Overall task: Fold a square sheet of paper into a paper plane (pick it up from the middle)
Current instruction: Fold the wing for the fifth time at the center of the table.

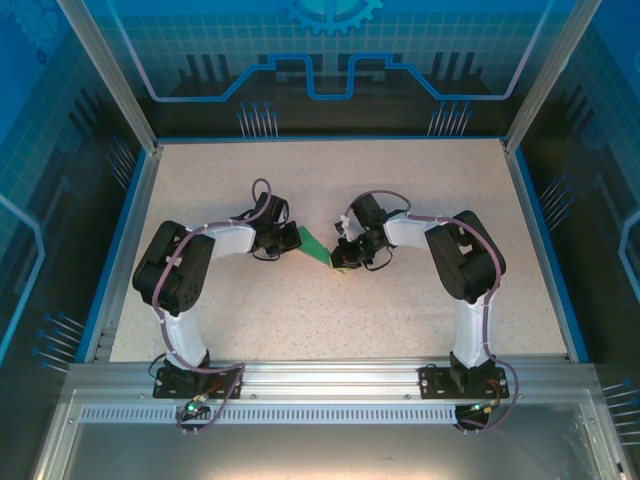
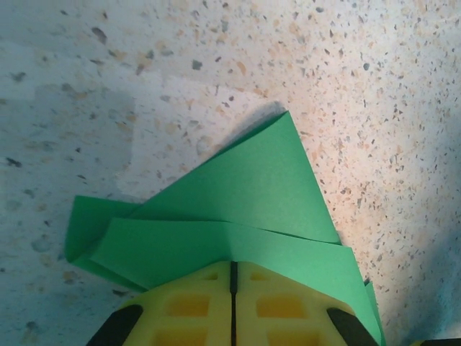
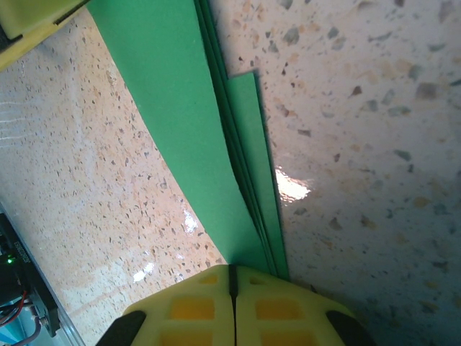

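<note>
my left gripper (image 2: pixel 233 268) opening slightly at folded green paper (image 2: pixel 245 194) | my right gripper (image 3: pixel 232 272) pinching its layered end | gripped edges hidden behind my yellow fingers (image 3: pixel 191 306)

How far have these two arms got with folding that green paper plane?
Done: the green paper is already folded into several layers with one pointed corner. In hand: the right gripper is shut on an edge of it, while the left gripper is opening. Still to do: it looks wider than a dart, so final folds probably remain.
</note>
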`<act>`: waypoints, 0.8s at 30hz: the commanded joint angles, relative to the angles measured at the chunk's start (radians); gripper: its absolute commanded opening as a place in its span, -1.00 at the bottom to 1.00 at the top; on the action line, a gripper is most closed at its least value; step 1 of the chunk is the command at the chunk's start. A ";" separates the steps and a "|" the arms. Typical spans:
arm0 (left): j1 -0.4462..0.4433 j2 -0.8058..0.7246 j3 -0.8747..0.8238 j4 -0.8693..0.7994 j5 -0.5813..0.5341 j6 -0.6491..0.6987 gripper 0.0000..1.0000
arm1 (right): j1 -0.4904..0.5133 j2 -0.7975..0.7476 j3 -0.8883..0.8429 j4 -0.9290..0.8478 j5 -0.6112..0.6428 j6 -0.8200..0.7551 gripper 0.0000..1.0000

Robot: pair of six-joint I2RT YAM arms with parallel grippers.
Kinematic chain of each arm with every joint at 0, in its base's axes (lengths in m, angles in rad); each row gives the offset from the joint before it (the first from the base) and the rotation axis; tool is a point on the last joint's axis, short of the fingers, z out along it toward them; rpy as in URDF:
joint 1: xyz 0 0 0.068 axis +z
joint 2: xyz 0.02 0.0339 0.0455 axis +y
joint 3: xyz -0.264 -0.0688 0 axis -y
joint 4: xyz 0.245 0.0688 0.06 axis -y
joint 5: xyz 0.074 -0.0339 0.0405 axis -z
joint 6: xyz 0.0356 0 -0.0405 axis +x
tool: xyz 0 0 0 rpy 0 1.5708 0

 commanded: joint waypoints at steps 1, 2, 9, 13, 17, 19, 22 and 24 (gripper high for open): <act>0.044 0.005 -0.009 -0.052 -0.053 0.027 -0.82 | -0.021 0.053 -0.061 -0.142 0.126 -0.005 -0.90; 0.050 0.000 -0.017 -0.049 -0.057 0.019 -0.82 | -0.021 0.053 -0.063 -0.141 0.127 -0.004 -0.90; 0.097 -0.007 -0.048 -0.022 -0.075 -0.013 -0.80 | -0.024 0.060 -0.064 -0.143 0.131 -0.004 -0.90; 0.121 -0.007 -0.051 -0.038 -0.105 -0.039 -0.80 | -0.026 0.061 -0.064 -0.143 0.132 -0.002 -0.90; 0.153 -0.017 -0.061 -0.048 -0.143 -0.079 -0.80 | -0.027 0.063 -0.065 -0.143 0.131 -0.001 -0.91; 0.161 -0.035 -0.067 -0.035 -0.139 -0.082 -0.80 | -0.026 0.063 -0.063 -0.142 0.129 0.000 -0.91; 0.159 -0.082 -0.066 -0.019 -0.115 -0.072 -0.78 | -0.026 0.064 -0.060 -0.142 0.126 0.000 -0.91; 0.152 -0.134 -0.065 -0.007 -0.086 -0.061 -0.76 | -0.026 0.064 -0.060 -0.140 0.125 0.000 -0.91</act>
